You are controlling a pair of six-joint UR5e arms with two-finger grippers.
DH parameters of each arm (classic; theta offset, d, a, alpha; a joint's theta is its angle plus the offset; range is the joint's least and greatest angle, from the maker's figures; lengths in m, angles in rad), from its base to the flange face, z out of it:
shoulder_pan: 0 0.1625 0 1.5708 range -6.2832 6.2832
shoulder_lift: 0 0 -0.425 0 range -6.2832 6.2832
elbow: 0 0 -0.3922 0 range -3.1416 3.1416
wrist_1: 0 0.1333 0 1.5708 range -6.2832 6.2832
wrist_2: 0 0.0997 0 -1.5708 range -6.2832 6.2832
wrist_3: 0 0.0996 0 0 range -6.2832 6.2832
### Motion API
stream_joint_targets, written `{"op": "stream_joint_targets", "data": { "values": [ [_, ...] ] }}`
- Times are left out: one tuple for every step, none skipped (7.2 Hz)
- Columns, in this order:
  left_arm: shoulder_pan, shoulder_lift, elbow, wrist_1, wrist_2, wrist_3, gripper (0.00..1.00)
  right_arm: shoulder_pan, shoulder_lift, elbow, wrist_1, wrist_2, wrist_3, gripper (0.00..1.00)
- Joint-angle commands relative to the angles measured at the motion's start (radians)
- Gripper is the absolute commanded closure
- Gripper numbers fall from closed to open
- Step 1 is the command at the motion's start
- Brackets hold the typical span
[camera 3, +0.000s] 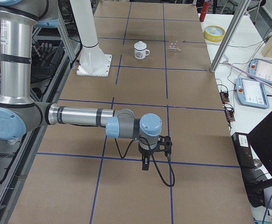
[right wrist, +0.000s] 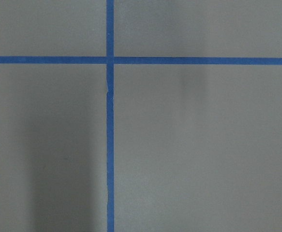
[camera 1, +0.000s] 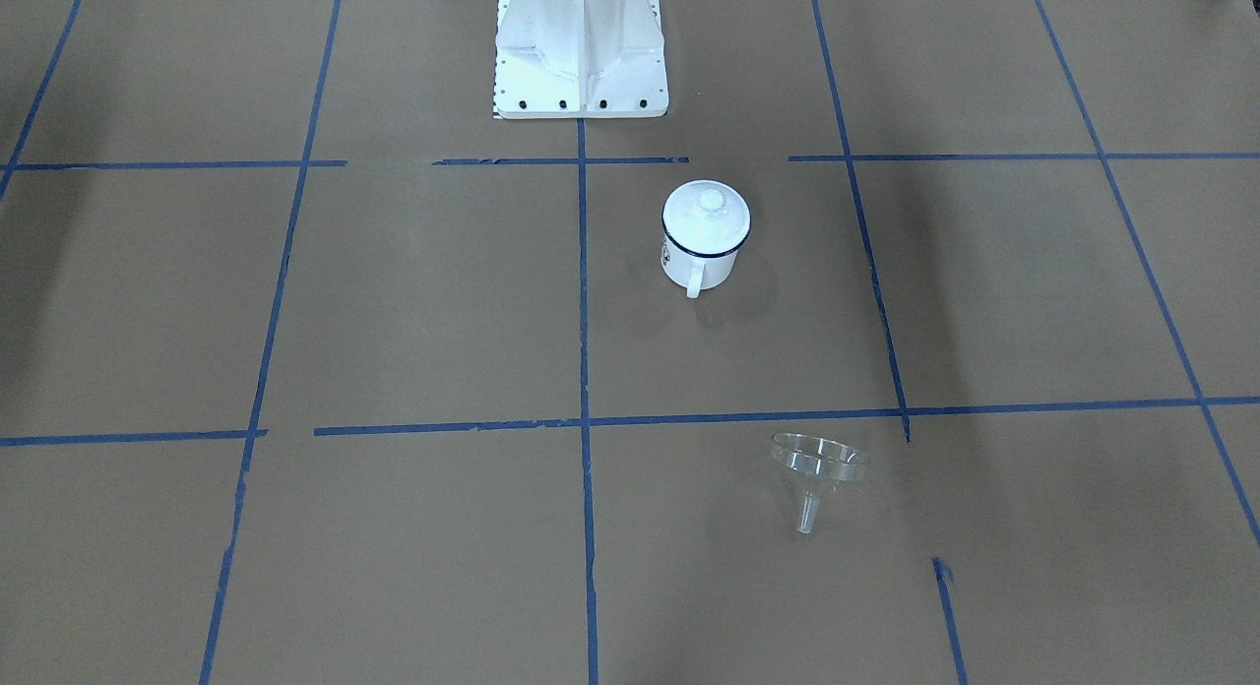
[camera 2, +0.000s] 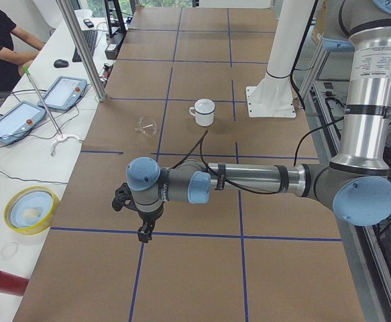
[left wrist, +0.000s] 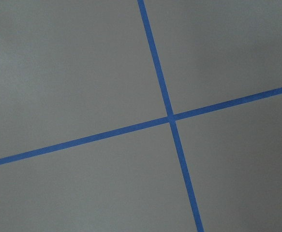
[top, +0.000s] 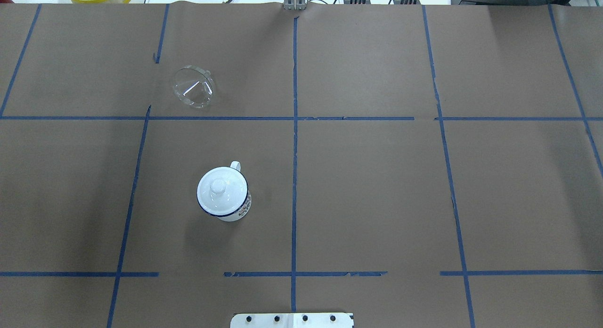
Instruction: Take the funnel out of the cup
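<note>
The clear funnel (camera 1: 819, 466) lies on its side on the brown paper, apart from the cup; it also shows in the overhead view (top: 194, 87) and in both side views (camera 2: 145, 125) (camera 3: 174, 45). The white cup (camera 1: 701, 262) with a dark blue rim stands upright with a white domed lid (camera 1: 706, 216) on it; it also shows from overhead (top: 239, 211). My left gripper (camera 2: 143, 235) and right gripper (camera 3: 145, 167) hang well above the two table ends, far from both. They show only in the side views; the right one is open, but I cannot tell if the left one is open or shut.
The robot base (camera 1: 581, 55) stands behind the cup. Blue tape lines grid the paper. A yellow bowl (camera 2: 31, 209), a red cylinder (camera 2: 1, 282) and teach pendants (camera 2: 64, 92) lie on the side bench, where an operator (camera 2: 1, 40) sits.
</note>
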Motion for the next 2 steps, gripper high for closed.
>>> {"op": "stream_joint_targets", "data": {
  "values": [
    [0.000, 0.001, -0.002, 0.002, 0.000, 0.000, 0.00, 0.000, 0.000, 0.000, 0.000, 0.000, 0.000, 0.00],
    [0.000, 0.001, -0.003, 0.001, 0.000, 0.000, 0.00, 0.000, 0.000, 0.000, 0.000, 0.000, 0.000, 0.00]
  ]
}}
